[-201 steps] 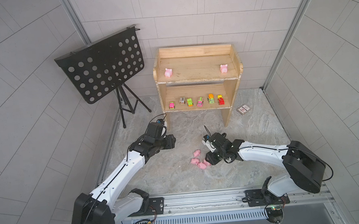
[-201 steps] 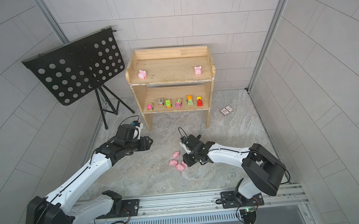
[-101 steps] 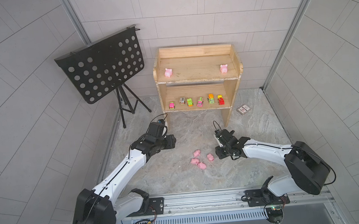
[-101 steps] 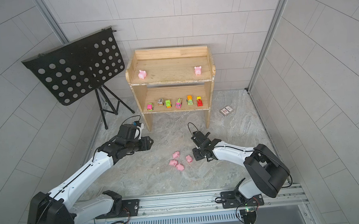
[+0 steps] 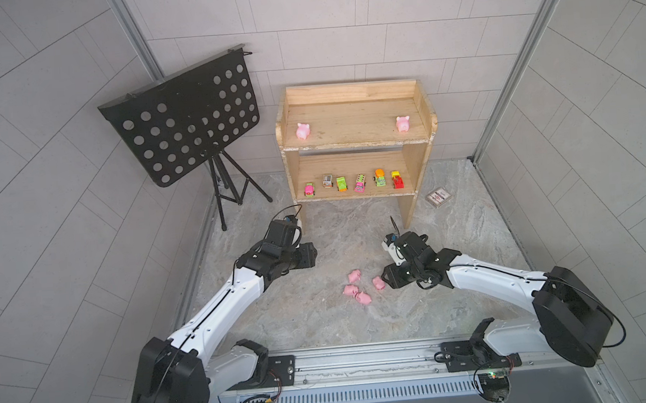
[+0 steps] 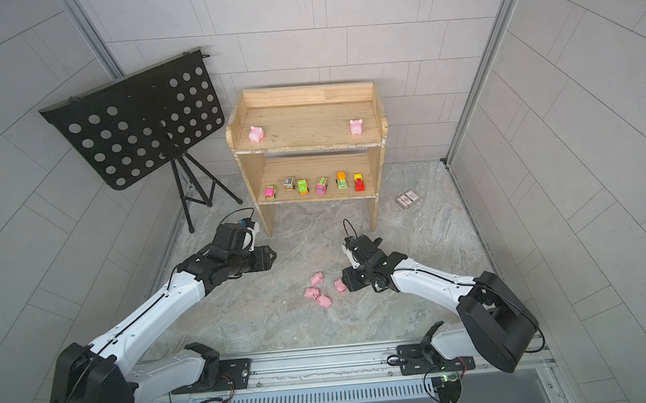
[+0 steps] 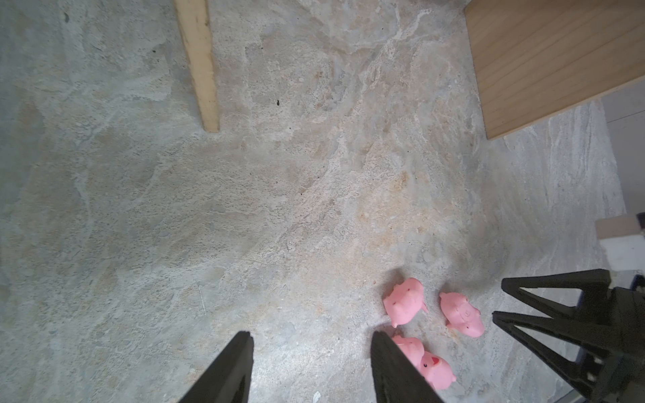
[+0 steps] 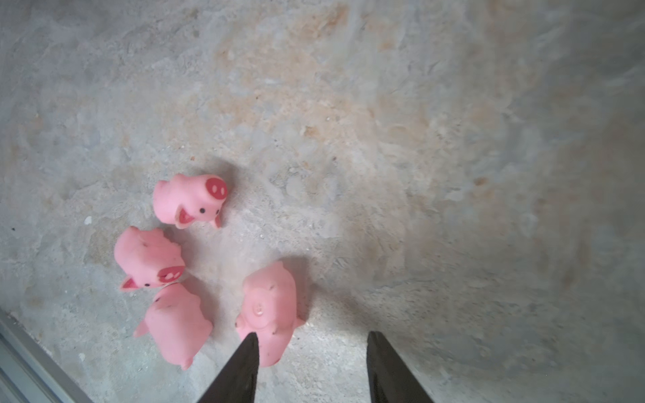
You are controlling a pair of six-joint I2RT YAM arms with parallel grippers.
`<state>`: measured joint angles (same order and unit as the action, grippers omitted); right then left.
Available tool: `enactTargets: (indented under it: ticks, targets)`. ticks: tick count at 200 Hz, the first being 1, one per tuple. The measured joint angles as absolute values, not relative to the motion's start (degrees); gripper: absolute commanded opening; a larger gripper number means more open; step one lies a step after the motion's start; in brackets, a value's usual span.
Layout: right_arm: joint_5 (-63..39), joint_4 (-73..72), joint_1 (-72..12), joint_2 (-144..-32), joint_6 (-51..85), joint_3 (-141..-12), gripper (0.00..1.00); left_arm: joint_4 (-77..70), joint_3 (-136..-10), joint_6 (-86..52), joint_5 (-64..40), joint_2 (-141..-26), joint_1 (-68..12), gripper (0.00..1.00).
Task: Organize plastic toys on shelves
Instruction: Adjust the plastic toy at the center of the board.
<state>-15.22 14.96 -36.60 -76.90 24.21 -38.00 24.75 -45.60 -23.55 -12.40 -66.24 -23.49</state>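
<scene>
Scanning for print first: a red-and-grey face is shown by the card packet (image 5: 438,196) lying flat on the table (image 5: 322,327) just beside the right leg of the shelves (image 5: 352,91), yet its lettering is too small to be read, and the markings on the six toy vehicles (image 5: 359,183) lined up along the lower shelf cannot be made out either. Up on the top board, one pink pig (image 5: 303,130) is stood toward the left end and a second pig (image 5: 402,123) toward the right end. Down on the table, four loose pigs (image 6: 316,278) are bunched between the two arms, two of them touching. The right hand (image 8: 312,335) is held spread and empty right beside that bunch; one fingertip (image 8: 249,352) is overlapped onto the nearest pig (image 8: 268,307), and whether contact is made cannot be told. The left hand (image 7: 311,338) is likewise spread with nothing in it, poised over bare table short of the pigs, one of which is half hidden behind its finger (image 7: 394,370). At that view's edge the right hand is cut off.
</scene>
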Motion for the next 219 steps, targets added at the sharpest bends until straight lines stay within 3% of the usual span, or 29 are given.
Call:
enactTargets:
  ticks: [50,130,219]
  targets:
    - [-15.6,14.0,-37.5,-80.3,24.5,-38.0,0.51,24.8,-45.6,-23.6,-12.4,-66.2,-23.5,0.6]
    - [-6.3,13.6,-35.9,-79.8,28.2,-37.8,0.44,24.8,-45.6,-23.6,-12.4,-66.7,-23.5,0.61]
    - [1.7,20.1,-34.1,-76.4,28.9,-36.5,0.48,24.8,-45.6,-23.6,-12.4,-66.9,-23.5,0.6]
